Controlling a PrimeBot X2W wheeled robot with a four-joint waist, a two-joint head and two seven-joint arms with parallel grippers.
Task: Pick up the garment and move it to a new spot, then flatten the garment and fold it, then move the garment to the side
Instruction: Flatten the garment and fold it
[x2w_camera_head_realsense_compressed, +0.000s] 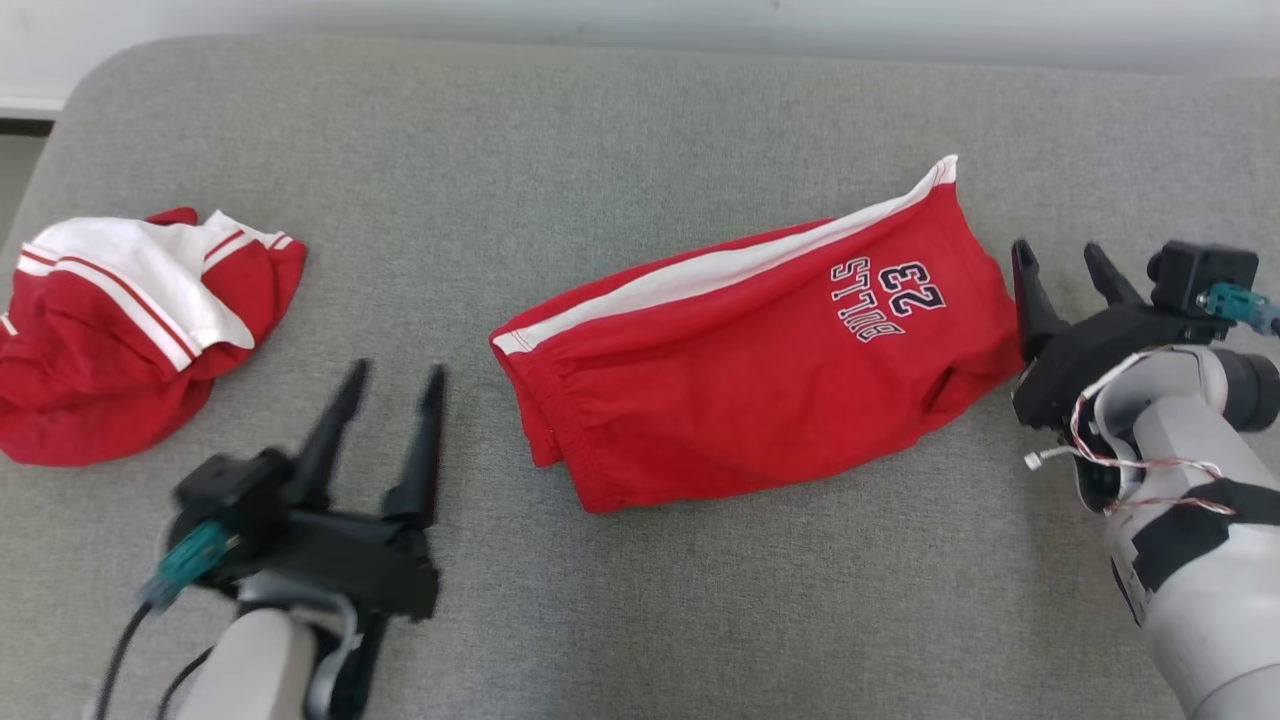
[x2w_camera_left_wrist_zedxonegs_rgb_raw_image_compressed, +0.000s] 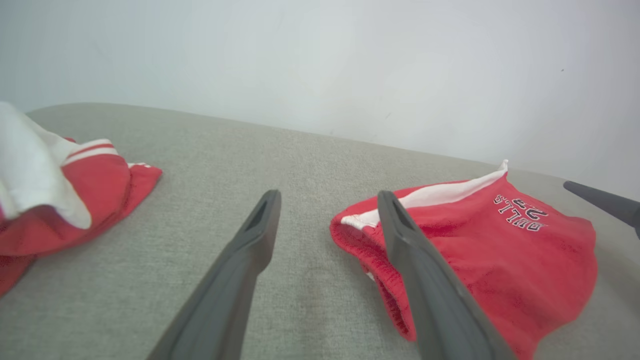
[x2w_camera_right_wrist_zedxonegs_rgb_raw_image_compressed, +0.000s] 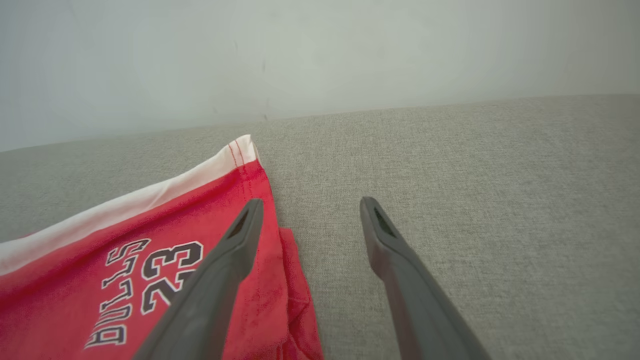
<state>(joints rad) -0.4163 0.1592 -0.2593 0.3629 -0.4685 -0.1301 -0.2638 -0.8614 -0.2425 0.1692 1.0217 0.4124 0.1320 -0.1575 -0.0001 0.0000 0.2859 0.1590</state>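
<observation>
The right tool, spread wide, straddles the edge of the red shorts.

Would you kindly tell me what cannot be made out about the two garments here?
- Crumpled red-and-white garment: head view's left edge cuts it off; its type is unclear.
- Red shorts: the top layer hides the folds beneath; right wrist view's bottom edge cuts them off.
- Shorts' print: a finger of the right hand partly covers it, right wrist view.

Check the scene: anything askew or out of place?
Minor only. The folded shorts lie at a slant, and an under layer pokes out at the end nearer the left gripper. A second garment sits crumpled to the robot's left. The left gripper and the right gripper are open and hold nothing.
</observation>
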